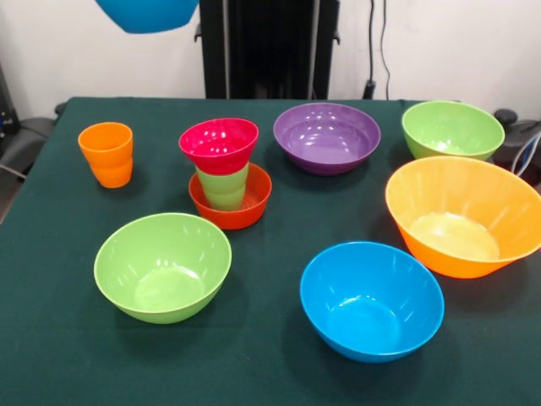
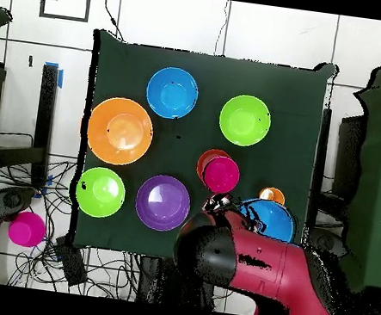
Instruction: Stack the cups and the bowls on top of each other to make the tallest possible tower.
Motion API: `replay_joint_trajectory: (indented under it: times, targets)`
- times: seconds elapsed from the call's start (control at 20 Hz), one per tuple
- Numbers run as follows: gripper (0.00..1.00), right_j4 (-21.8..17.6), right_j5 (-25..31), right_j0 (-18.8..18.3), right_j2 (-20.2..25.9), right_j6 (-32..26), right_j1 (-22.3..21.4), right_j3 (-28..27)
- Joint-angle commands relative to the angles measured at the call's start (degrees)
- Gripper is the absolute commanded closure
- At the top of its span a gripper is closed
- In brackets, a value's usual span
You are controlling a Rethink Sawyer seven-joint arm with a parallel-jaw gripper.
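Dark green cloth covers the table, and on it the tower is only three pieces high: a small red-orange bowl at the base, the light green cup standing in it, and a pink bowl seated on the cup's mouth. Just beside the tower on one side stands the orange cup; on the other side lies the purple bowl. Spread around the tower are two lime green bowls (one near, one farther off), a blue bowl on the cloth and the very large orange bowl.

A second blue bowl hangs in the air at the front view's top edge, so the arm seems to be carrying it, though the gripper itself is hidden and I cannot tell how it holds. The step in hand is likely bringing this bowl to the tower. Next it needs centring over the pink bowl and lowering gently, since the narrow cup could tip.
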Motion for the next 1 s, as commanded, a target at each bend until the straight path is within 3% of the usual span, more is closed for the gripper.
replay_joint_trajectory:
  times: [0.05, 0.4, 1.0]
  targets:
    - [1.00, -0.8, 11.1, -5.6, 9.0, -25.7, -1.8, 1.1]
    - [1.00, -1.7, 11.4, -6.1, 11.4, -22.8, -1.6, 1.1]
    - [1.00, -2.8, 8.5, -2.5, 13.7, -13.3, 5.8, -2.0]
